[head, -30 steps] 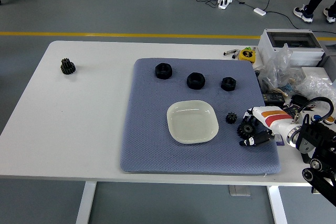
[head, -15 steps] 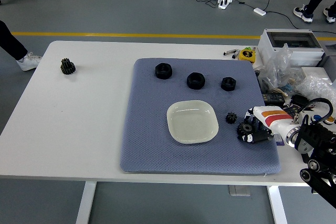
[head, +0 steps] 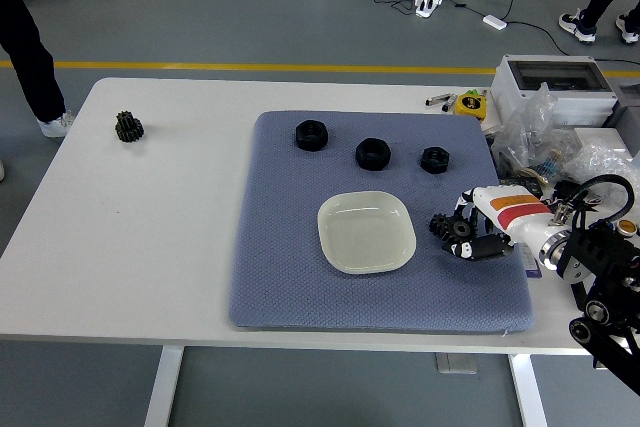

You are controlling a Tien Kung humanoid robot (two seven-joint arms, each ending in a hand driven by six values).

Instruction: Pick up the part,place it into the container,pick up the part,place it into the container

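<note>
Three black nuts [head: 312, 134] sit in a row along the far part of the blue mat [head: 280, 247], the middle one [head: 373, 153] the largest and the right one [head: 434, 158] the smallest. Near the mat's centre lies the container, a pale shallow dish [head: 366, 232] with rounded corners and nothing in it. Just right of the dish, the right hand [head: 478, 232] comes in from the right edge on a white forearm with an orange stripe, its dark fingers [head: 487, 251] curled around a black gear [head: 460, 231] and gripping it just above the mat. A smaller dark gear seems to lie at the fingertips, between the hand and the dish, but it blends with the fingers and I cannot tell it apart clearly. Another gear [head: 128, 126], greenish black, stands alone on the bare white table [head: 150, 227] far to the left, well apart from the mat. At the table's far right corner are a grey box [head: 555, 82], crumpled clear bags [head: 560, 147] and a yellow tape measure [head: 469, 104] beside some pens. A person's dark trouser leg [head: 25, 42] and white shoe show on the floor beyond the table's left end.
</note>
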